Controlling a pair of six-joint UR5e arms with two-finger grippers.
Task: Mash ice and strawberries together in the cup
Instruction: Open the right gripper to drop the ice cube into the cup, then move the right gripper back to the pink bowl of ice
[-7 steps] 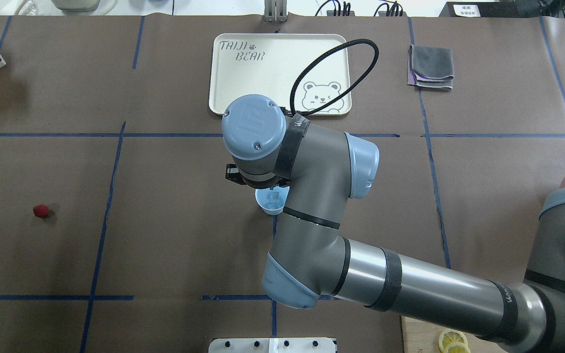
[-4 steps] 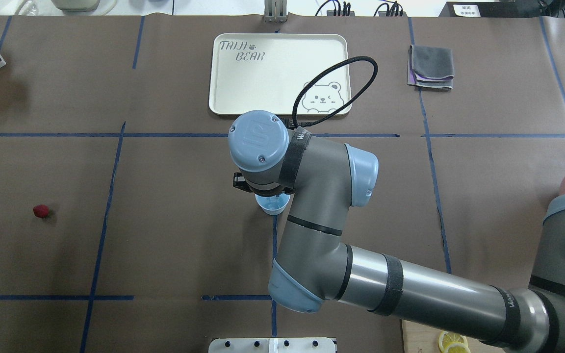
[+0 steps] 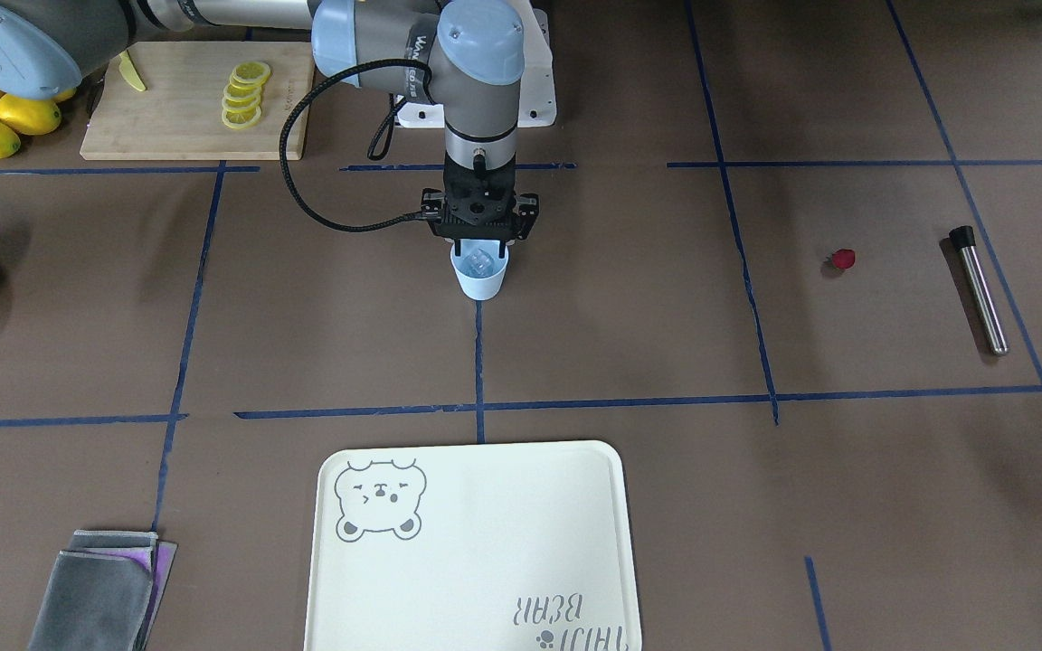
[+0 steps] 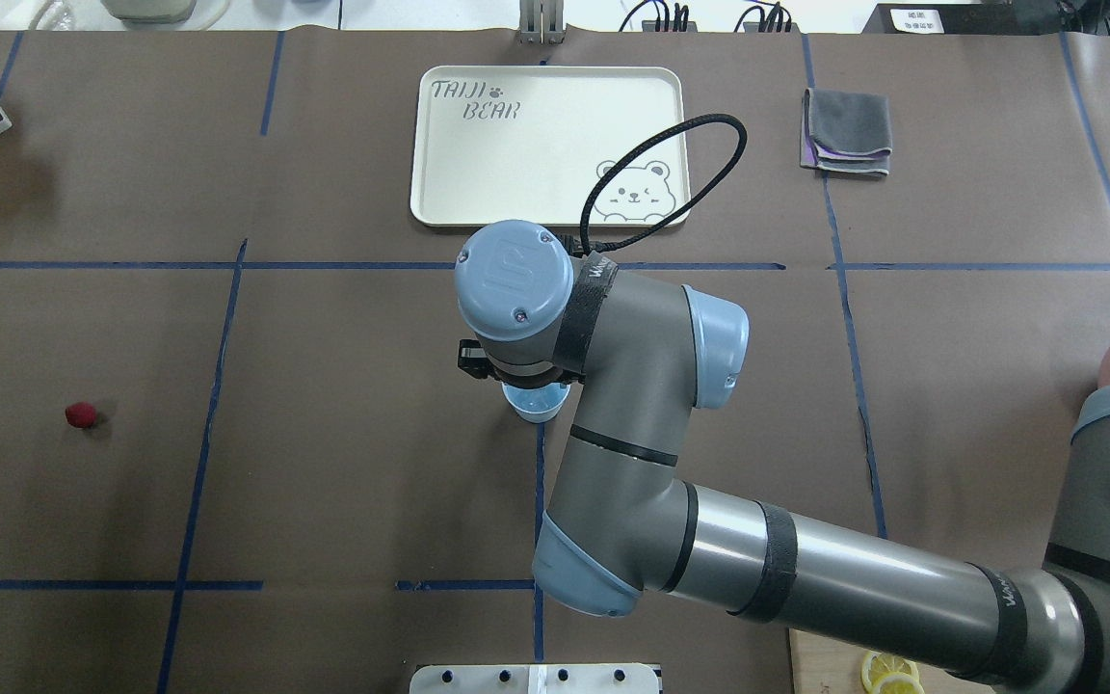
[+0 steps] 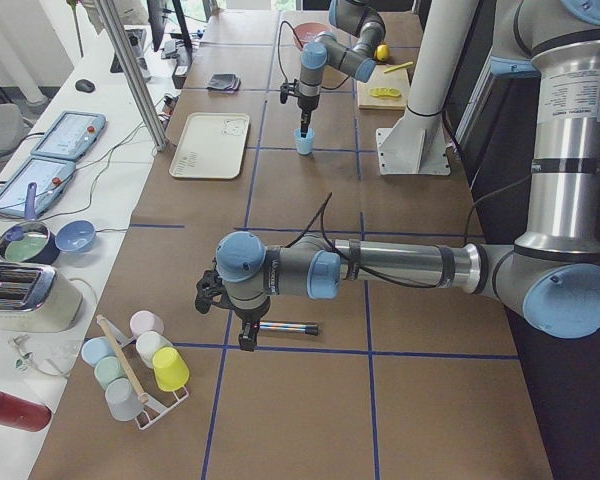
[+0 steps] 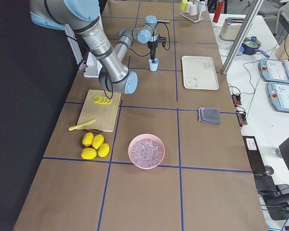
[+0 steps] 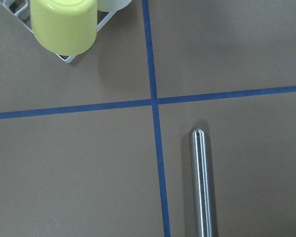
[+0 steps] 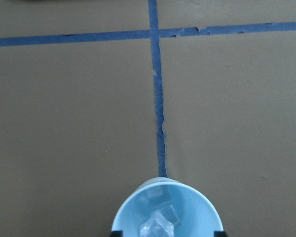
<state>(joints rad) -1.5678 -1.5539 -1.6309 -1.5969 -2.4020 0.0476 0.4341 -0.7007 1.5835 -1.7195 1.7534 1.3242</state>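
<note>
Table: brown paper [image 3: 629, 298] gridded with blue tape [image 3: 478, 362].
Cup [image 3: 479, 280]: centre of the table, ice [image 8: 160, 223] inside.
Right gripper [image 3: 480, 242]: directly over the cup, fingers spread narrower than its rim, empty.
Strawberry [image 4: 81, 414]: 1 berry, well off toward the robot's left, near a steel rod [image 3: 980, 294].
Left gripper [image 5: 243, 338]: the nearer to the berry; how far open it is cannot be told.

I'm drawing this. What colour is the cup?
The cup is pale blue; clearest in the right wrist view.

The right arm [image 4: 806, 569] reaches to the table's [image 4: 324, 337] middle, its black right gripper [image 3: 479, 242] pointing down, fingers spread; the left arm [image 5: 400, 265] stretches low, left gripper [image 5: 245, 338] downward.
</note>
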